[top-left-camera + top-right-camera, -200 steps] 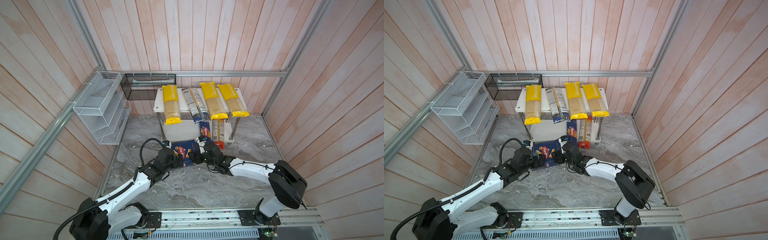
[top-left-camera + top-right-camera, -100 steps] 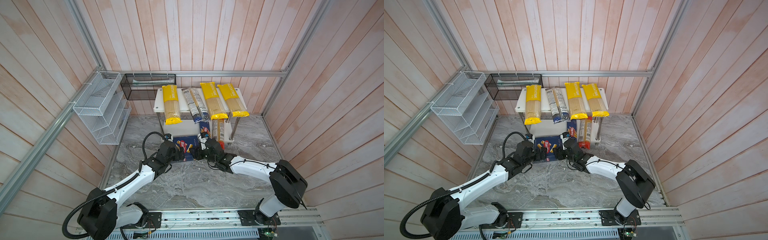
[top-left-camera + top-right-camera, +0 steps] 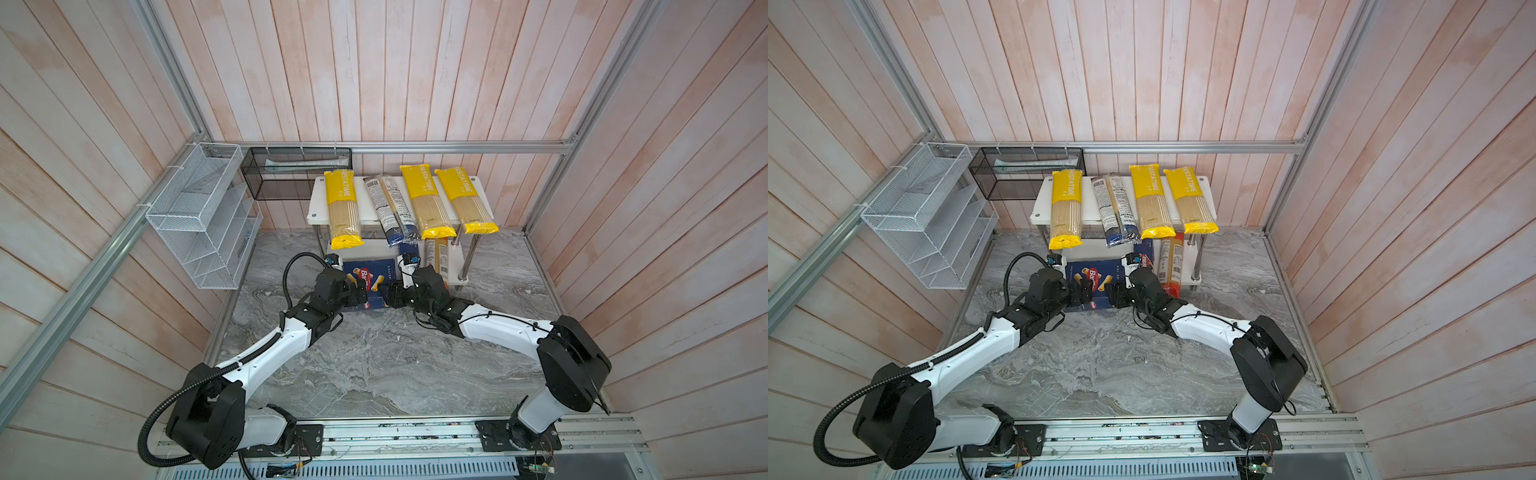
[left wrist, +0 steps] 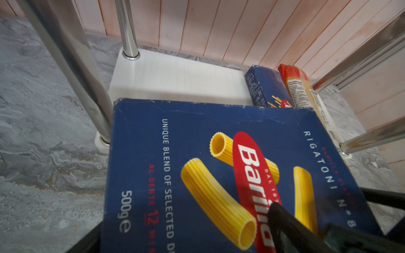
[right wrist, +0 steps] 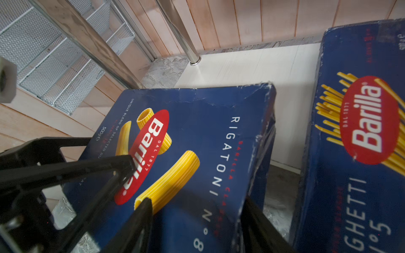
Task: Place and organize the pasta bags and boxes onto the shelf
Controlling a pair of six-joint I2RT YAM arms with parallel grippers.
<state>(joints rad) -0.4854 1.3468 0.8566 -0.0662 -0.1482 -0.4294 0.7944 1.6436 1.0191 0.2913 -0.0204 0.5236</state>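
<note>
The wide blue rigatoni box (image 3: 372, 278) hangs tilted between my two grippers at the front of the shelf (image 3: 318, 203). Its far edge reaches over the lower board (image 4: 175, 81). My left gripper (image 3: 359, 291) is open around the box's left end, my right gripper (image 3: 390, 297) closed on its right end, one finger (image 5: 140, 219) on the printed face. The spaghetti box (image 5: 361, 131) and a red-ended bag (image 4: 298, 87) lie on the lower board's right side. On the top board lie three yellow bags (image 3: 341, 210) (image 3: 426, 203) (image 3: 465, 199) and two slim clear bags (image 3: 390, 208).
Chrome posts (image 4: 76, 72) flank the lower board's front, close to the box's left corner. A white wire-mesh organizer (image 3: 199, 216) hangs on the left wall. A black mesh basket (image 3: 295, 172) sits behind the shelf's left end. The floor is grey marble (image 3: 374, 365).
Both arms have carried the rigatoni box away from the front toward the shelf. Its far edge now lies over the lower board.
</note>
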